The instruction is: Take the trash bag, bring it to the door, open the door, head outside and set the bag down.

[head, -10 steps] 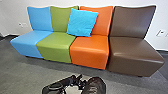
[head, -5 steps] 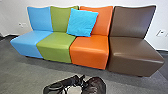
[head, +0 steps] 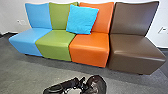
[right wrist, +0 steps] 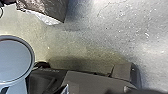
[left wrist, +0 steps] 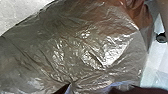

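In the head view my left gripper (head: 82,82) is at the bottom centre, at the end of dark arm parts. Its fingers blend into the black shapes there. Against it on the right is a dark rounded bulk with a faint brown sheen, which looks like the trash bag (head: 97,84). Crumpled, glossy, dark plastic of the trash bag (left wrist: 75,42) lies close before the left wrist camera. From the right wrist camera, a dark corner of the trash bag (right wrist: 53,10) with a pale lower edge appears over the floor.
Blue, green, orange (head: 88,51) and brown (head: 136,53) seats stand in a row along the white wall (head: 11,15). A bright blue cushion (head: 82,19) leans on the backrests. Grey floor (head: 130,83) lies in front of them.
The head camera's picture has shifted, with the seats slightly higher and a little larger. The dark arm parts at the bottom have altered their outline slightly beside the rounded bulk.
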